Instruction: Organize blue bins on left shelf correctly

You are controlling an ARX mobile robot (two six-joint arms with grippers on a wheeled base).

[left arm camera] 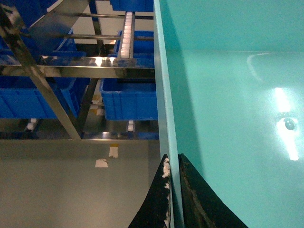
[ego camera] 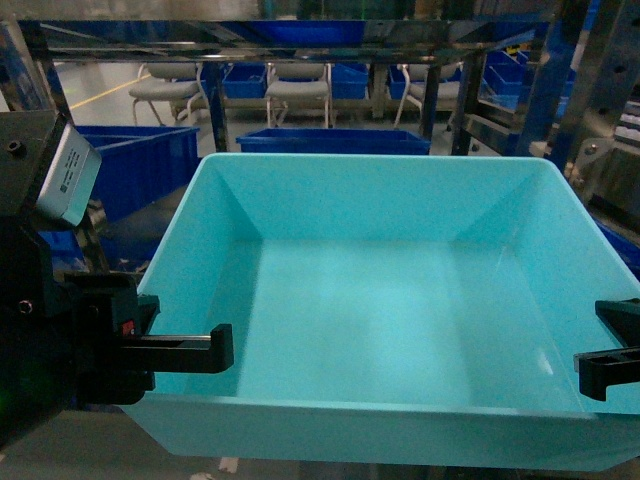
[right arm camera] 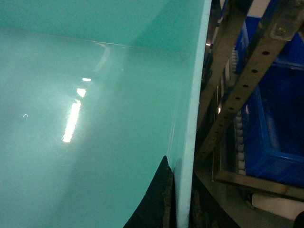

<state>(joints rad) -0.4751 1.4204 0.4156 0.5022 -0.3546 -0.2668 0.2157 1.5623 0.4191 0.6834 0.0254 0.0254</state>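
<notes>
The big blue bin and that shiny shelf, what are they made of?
The bin looks like smooth, glossy plastic: lamp glints slide across its floor, and its wall is thin. The shelf looks like polished steel, mirror-bright, with white rollers, probably plastic.

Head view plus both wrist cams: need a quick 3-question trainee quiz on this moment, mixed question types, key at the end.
1. True or false: the light turquoise-blue rectangular plastic tub has parts inside it.
2. Multiple choice: how is the tub gripped? A) the left gripper alone on a side wall; B) the left gripper and the right gripper, one on each side wall; C) neither gripper.
3. Short answer: what lies just beyond the tub's far rim in the head view?

Key
1. False; its floor is bare.
2. B; each wrist view shows fingers either side of a wall.
3. A deep-blue plastic crate within the shiny stainless-steel rack.
</notes>
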